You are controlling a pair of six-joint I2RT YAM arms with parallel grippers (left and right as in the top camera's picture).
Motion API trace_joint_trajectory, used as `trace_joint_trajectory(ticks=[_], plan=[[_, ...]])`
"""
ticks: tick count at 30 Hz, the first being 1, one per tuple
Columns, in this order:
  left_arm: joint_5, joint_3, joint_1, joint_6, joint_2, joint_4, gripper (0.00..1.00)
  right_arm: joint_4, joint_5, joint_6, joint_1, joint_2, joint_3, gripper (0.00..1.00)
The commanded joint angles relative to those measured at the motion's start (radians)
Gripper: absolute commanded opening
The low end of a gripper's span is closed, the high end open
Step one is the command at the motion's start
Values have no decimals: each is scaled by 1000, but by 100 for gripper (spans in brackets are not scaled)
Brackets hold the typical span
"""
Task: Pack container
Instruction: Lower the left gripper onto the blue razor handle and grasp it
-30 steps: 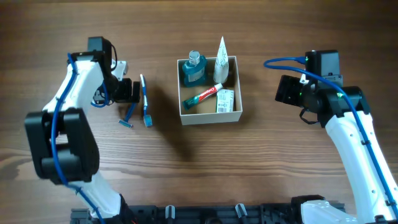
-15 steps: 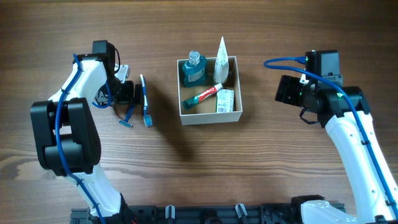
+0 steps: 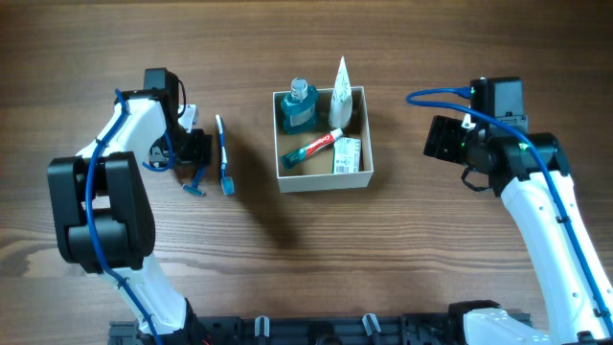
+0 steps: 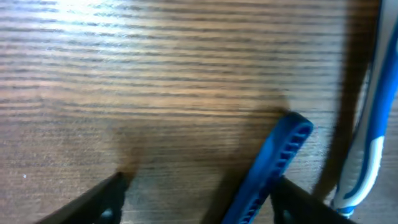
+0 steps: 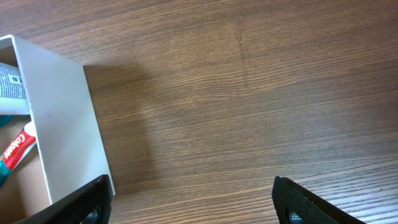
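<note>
The container [image 3: 324, 180] sits mid-table, between the two arms. It holds a blue bottle [image 3: 299, 107], a white tube [image 3: 340, 88], a red toothpaste tube [image 3: 313, 149] and a small white-green packet [image 3: 347, 155]. There's room left along its front edge.

On the left arm's side, a toothbrush [image 3: 223, 153] lies on the wood, and closer to the arm a blue razor [image 3: 196, 180]. That razor looks like the one being fetched. The left gripper [image 3: 199, 153] is low over it with its jaws spread wide. In the wrist view the razor's ribbed handle [image 4: 277, 163] runs up between the fingers [image 4: 106, 199], crowding the right-hand one.

To do this well, I'd shift so the handle is centred, then drop and pinch across it, staying clear of the toothbrush [image 4: 373, 124] just beside it. Catch both and the lift gets messy.

The box is well apart from this hand, beyond the toothbrush, so a carry across follows.

Over on the far side, the right gripper [image 5: 193, 186] hovers with its fingers apart and nothing between them. The container's white wall [image 5: 62, 124] is near it.
</note>
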Motion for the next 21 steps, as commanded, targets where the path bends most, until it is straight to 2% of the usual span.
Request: trace_joint_trajectory(ticks=[1, 10, 14, 18, 21], plan=[[12, -32, 2, -8, 24, -14, 62, 6, 3, -13, -3, 12, 5, 83], [13, -32, 2, -8, 24, -21, 39, 8, 2, -13, -3, 12, 5, 84], [13, -32, 2, -8, 24, -21, 36, 14, 3, -13, -3, 12, 5, 84], [13, -32, 2, -9, 24, -21, 27, 14, 3, -13, -3, 12, 5, 84], [13, -32, 2, -9, 24, -21, 27, 15, 2, -13, -3, 12, 5, 84]])
